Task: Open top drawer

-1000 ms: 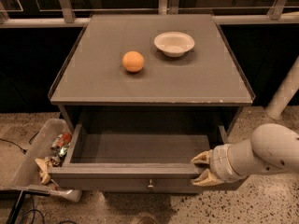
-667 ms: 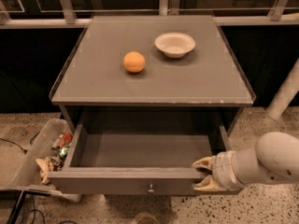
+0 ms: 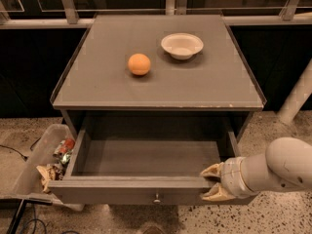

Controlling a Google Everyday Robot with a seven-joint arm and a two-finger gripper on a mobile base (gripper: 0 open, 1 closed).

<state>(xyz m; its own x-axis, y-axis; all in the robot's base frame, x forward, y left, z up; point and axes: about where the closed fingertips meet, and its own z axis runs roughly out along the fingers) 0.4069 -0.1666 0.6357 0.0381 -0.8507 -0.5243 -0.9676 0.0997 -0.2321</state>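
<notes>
The top drawer (image 3: 141, 189) of the grey cabinet stands pulled far out. Its deep grey box interior shows and holds nothing. A small round metal knob (image 3: 157, 198) sits at the centre of its front. My gripper (image 3: 212, 182) is at the drawer front's right end, with one finger above the front's top edge and one below it in front. The white arm (image 3: 278, 167) comes in from the right. The two lower drawers are hidden under the open one.
An orange ball (image 3: 139, 64) and a white bowl (image 3: 182, 45) sit on the cabinet top (image 3: 97, 82). A bin (image 3: 29, 174) with wrappers stands on the floor at the left. A white post (image 3: 297, 99) stands at the right. Cables lie at bottom left.
The drawer has come out a little further toward the camera, and my gripper has moved with its front edge.
</notes>
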